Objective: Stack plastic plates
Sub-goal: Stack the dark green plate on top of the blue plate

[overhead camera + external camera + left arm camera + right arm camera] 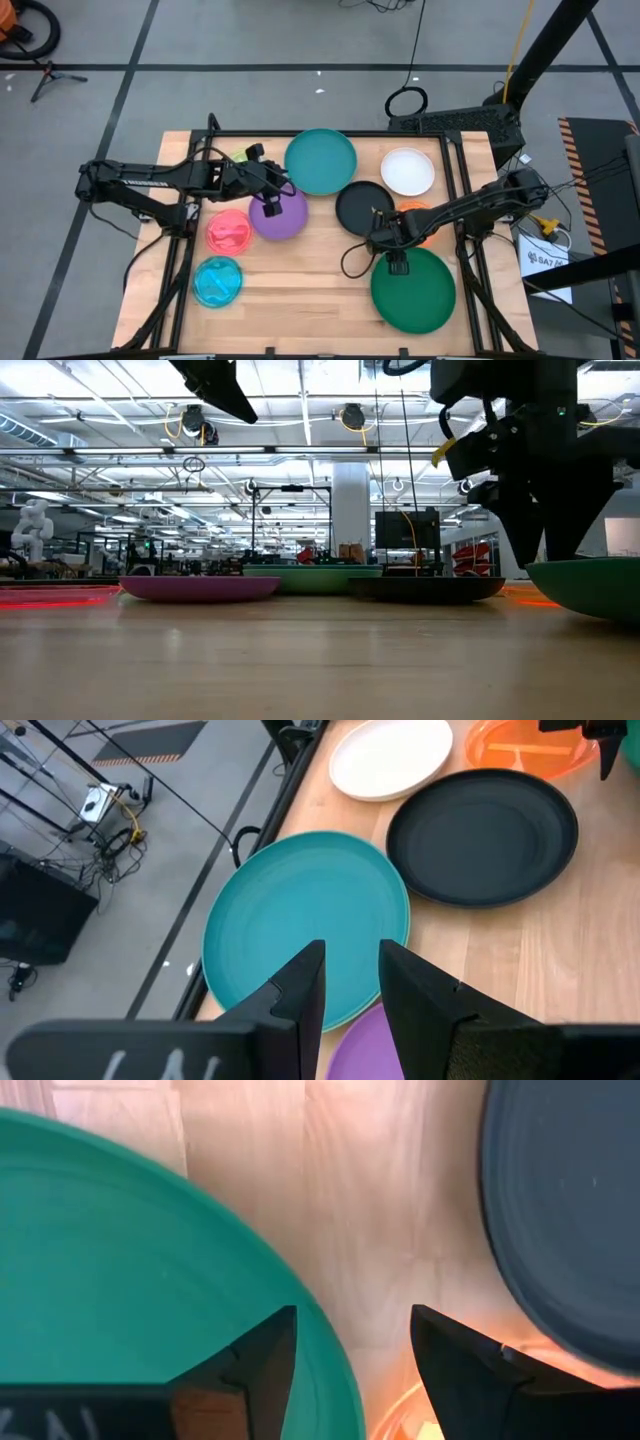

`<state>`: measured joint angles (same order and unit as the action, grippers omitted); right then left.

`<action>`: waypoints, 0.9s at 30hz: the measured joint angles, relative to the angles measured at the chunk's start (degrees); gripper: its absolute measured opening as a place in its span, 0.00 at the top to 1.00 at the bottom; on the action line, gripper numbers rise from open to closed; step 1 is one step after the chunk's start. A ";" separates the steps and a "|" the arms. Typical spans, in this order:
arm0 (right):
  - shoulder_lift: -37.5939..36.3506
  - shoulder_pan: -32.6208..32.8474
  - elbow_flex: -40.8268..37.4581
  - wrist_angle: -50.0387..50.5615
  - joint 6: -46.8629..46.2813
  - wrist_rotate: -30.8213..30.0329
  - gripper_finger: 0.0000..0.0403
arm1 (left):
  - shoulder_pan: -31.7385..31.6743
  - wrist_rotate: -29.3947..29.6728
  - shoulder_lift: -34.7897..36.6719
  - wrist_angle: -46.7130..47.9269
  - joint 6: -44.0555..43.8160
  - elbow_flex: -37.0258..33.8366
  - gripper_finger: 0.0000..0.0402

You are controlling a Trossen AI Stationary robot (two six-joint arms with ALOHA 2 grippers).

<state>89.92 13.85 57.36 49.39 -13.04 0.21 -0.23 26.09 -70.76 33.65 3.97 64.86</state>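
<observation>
My right gripper (385, 243) (355, 1350) is open at the far rim of the large dark green plate (413, 292) (120, 1260). One finger is over the plate and the other over the bare wood beside the black plate (362, 207) (570, 1200). The low view shows this gripper (545, 555) down at the rim. My left gripper (270, 192) (352, 970) is narrowly open and raised above the purple plate (280, 218) (365, 1050), near the teal plate (320, 160) (300, 920). All the plates lie flat on the table. My right gripper stands astride the dark green plate's far rim (300, 1330), pointing down from above, one finger inside the rim and one outside. I cannot tell whether either finger touches the plate, which lies flat on the table.
A white plate (408, 170) sits at the far right. An orange plate (415, 213) is partly under my right arm. Pink (229, 232) and blue (218, 281) plates lie at the left, and a yellow-green one (240, 157) peeks out beside my left arm. Bare wood lies near the middle front (300, 290).
</observation>
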 joint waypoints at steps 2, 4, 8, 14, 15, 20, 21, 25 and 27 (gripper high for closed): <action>0.57 0.00 0.00 -0.71 0.36 0.24 0.53 | 0.00 -0.02 0.00 0.12 0.00 0.00 0.74; 1.68 0.00 0.00 -1.67 0.68 1.40 0.53 | 0.00 0.00 0.00 0.14 -0.01 0.00 0.74; 4.14 0.10 0.00 -2.92 1.73 3.10 0.53 | 0.00 0.00 0.00 0.22 -0.09 0.00 0.74; 5.67 0.11 0.00 -3.48 3.13 4.68 0.63 | 0.00 -0.01 -0.02 0.26 -0.15 0.00 0.74; 5.66 0.13 0.00 -3.54 3.27 4.78 0.66 | 0.00 -0.02 -0.02 0.26 -0.15 0.00 0.74; 4.45 0.11 0.00 -3.44 3.46 6.40 0.83 | 0.00 0.00 -0.02 -0.12 -0.17 0.00 0.74; 4.15 0.12 0.00 -3.51 3.47 6.94 0.87 | 0.00 -0.01 -0.02 -0.28 -0.17 0.00 0.74; 2.26 -0.01 0.02 -3.67 3.20 9.97 0.97 | 0.00 -0.02 -0.02 -0.76 -0.24 0.00 0.74; 0.86 -0.35 0.02 -3.32 1.83 10.37 0.97 | 0.00 -0.02 -0.02 -0.79 -0.54 0.00 0.74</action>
<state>90.79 13.50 57.39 46.07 -11.21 10.57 -0.23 26.06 -70.78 32.86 3.43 64.86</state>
